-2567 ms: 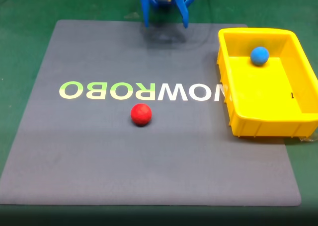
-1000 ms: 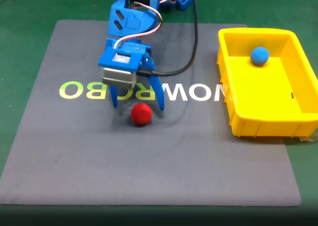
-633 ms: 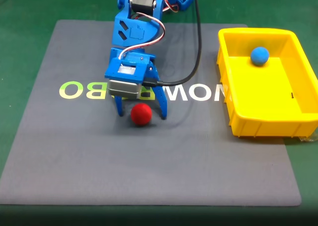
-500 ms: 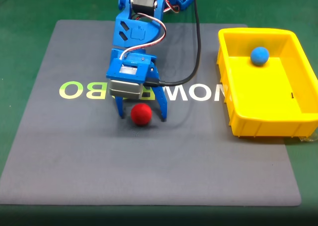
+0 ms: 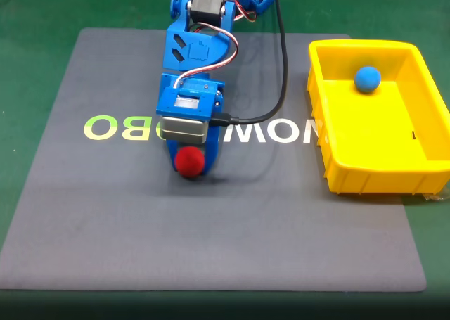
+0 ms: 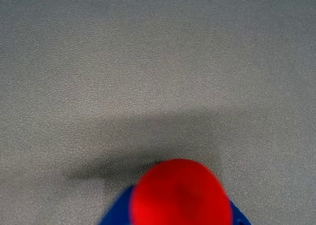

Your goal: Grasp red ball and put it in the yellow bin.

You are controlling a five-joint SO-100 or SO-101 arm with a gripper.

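The red ball (image 5: 189, 161) has a matte, even surface with no highlight; in the wrist view (image 6: 180, 194) it looks smooth and dull. The gripper (image 5: 191, 167) and arm (image 5: 197, 49) are blue plastic, smooth with a slight sheen, and carry a brushed grey metal-looking block (image 5: 181, 129). The cable (image 5: 280, 67) has a smooth black sheath. The yellow bin (image 5: 330, 172), at the mat's right edge, is glossy moulded plastic with soft reflections on its walls. The blue ball (image 5: 367, 79) inside it looks matte. The grey mat (image 5: 126, 221) is matt, with a fine pebbled grain (image 6: 148, 62) close up. The green surface (image 5: 28, 60) beneath looks flat and dull.
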